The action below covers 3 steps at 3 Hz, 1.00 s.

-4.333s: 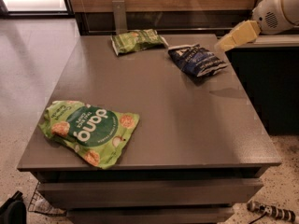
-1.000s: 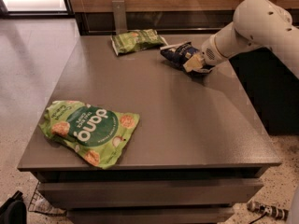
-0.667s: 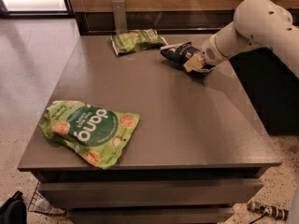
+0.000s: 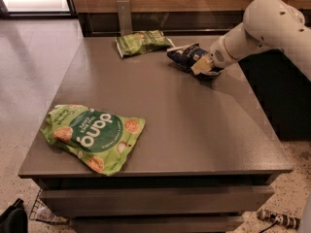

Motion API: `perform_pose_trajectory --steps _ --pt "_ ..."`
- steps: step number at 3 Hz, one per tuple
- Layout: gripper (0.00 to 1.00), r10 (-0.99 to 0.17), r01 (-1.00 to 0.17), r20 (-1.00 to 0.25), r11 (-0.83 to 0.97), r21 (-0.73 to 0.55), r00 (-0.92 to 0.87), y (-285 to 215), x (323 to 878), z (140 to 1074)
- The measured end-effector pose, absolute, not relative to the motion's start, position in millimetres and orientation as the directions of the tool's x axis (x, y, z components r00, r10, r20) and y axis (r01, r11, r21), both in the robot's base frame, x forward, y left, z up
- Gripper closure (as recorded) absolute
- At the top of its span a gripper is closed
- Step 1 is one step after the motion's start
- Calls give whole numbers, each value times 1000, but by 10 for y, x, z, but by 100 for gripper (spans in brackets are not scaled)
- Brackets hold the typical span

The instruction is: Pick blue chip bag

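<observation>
The blue chip bag (image 4: 184, 55) is a small crinkled navy bag with white edges, lying at the far right of the grey table (image 4: 194, 130). My gripper (image 4: 201, 66) comes in from the right on a white arm and rests on the bag's right half, covering part of it. The pale fingers sit down against the bag.
A small green bag (image 4: 142, 42) lies at the table's far edge, left of the blue bag. A large green "dang" bag (image 4: 92, 135) lies at the near left. A dark counter (image 4: 282, 96) stands to the right. A metal post (image 4: 124, 16) stands behind the table.
Since 4.3 s ago the gripper came down from the upper right onto the blue bag. Over the last second the arm and the bag have hardly moved.
</observation>
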<state>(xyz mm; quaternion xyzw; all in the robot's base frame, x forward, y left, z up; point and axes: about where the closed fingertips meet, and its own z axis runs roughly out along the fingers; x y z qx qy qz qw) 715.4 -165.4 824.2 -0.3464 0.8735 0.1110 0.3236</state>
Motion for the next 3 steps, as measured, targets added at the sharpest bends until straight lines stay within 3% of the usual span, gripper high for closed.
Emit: perform_pose_trajectory --steps 3 --pt "100 -646 -785 -707 582 -213 -286 -1210 6952 9746"
